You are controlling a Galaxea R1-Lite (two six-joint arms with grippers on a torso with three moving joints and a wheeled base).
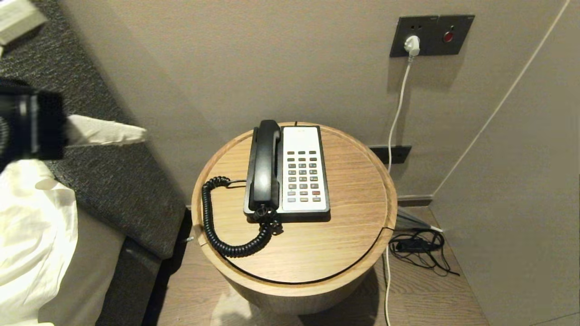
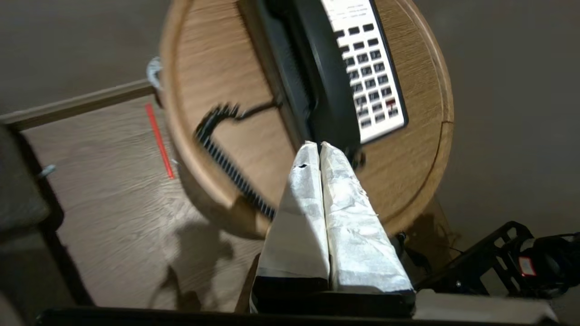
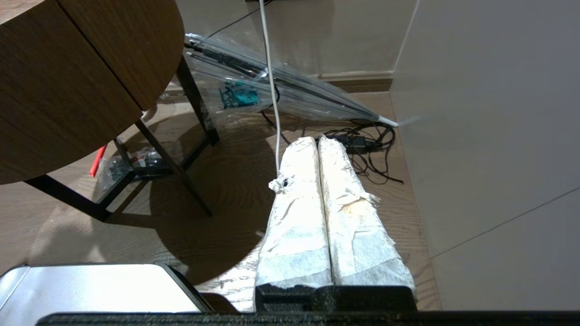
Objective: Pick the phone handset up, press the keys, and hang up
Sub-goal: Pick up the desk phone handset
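A black handset (image 1: 264, 165) rests in its cradle on the left side of a white phone base (image 1: 304, 172) with a grid of dark keys (image 1: 302, 176). A coiled black cord (image 1: 217, 226) loops from the handset's near end across the round wooden table (image 1: 349, 217). In the left wrist view my left gripper (image 2: 318, 146) is shut and empty, high up to the left of the table. The left arm shows as a dark blur (image 1: 27, 122) with a white finger at the head view's left edge. My right gripper (image 3: 317, 140) is shut and empty, low beside the table, over the floor.
A bed with white bedding (image 1: 31, 235) and a grey headboard (image 1: 113, 176) stands left of the table. A white cable (image 1: 398, 108) runs from a wall socket (image 1: 430, 35) down to the floor. Black cables (image 1: 419, 246) and a clear folded umbrella (image 3: 281, 86) lie at the right.
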